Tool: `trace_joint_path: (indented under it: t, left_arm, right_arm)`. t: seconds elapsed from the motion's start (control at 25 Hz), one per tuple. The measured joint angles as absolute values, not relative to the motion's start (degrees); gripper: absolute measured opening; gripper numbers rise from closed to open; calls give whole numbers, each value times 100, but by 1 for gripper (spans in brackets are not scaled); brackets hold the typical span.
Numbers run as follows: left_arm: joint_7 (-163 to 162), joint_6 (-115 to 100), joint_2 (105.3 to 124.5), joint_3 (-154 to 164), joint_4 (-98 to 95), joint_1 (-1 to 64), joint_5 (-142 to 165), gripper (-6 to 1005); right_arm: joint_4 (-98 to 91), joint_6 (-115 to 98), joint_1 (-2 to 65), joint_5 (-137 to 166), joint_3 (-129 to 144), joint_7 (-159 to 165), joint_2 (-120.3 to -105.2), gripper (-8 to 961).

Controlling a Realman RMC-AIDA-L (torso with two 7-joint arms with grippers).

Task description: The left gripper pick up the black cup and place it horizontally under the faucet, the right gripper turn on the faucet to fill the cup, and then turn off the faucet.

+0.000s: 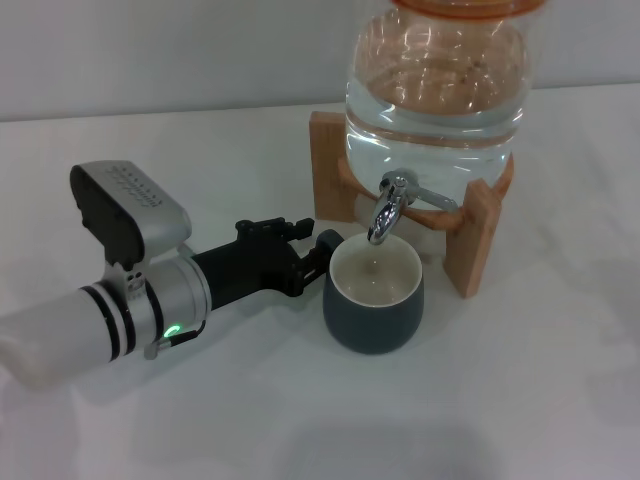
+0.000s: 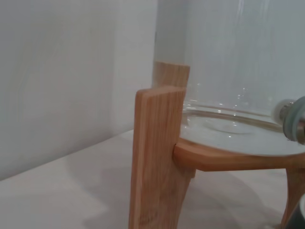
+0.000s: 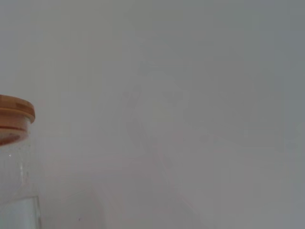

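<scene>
Cup (image 1: pixel 374 298) stood upright under faucet (image 1: pixel 385 214); left gripper (image 1: pixel 312 256) part open at its handle. Right gripper unseen, open. Risk: withdrawal dragging cup off-spout, causing spillage.

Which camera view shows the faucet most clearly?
The head view: the whole chrome faucet shows there, its spout over the black cup, beside the left gripper. The left wrist view catches only a blurred metal part at its edge; the right wrist view shows none.

Wooden stand (image 2: pixel 157 157) cradles the clear jar (image 2: pixel 238 71) (faucet (image 2: pixel 293 117) at edge).
</scene>
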State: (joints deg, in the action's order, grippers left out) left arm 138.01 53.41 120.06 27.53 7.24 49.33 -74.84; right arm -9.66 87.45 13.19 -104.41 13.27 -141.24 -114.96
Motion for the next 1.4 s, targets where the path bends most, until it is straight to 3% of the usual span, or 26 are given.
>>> trace_joint_path:
  t: [0.72, 1.08, 1.4]
  left_arm:
    - [13748, 5878, 11970, 2790, 363, 4410, -7252, 412]
    - [13609, 6782, 11944, 2753, -498, 3444, -7505, 412]
    - [13420, 7155, 11924, 2750, -1162, 2425, -9109, 411]
  right_arm:
    - [-1003, 8769, 1310, -10464, 1315, -14121, -11494, 868]
    - [-1218, 9090, 1235, -10320, 1340, -13925, -11465, 868]
    - [-2955, 9973, 1124, -9068, 1466, -12145, -11472, 868]
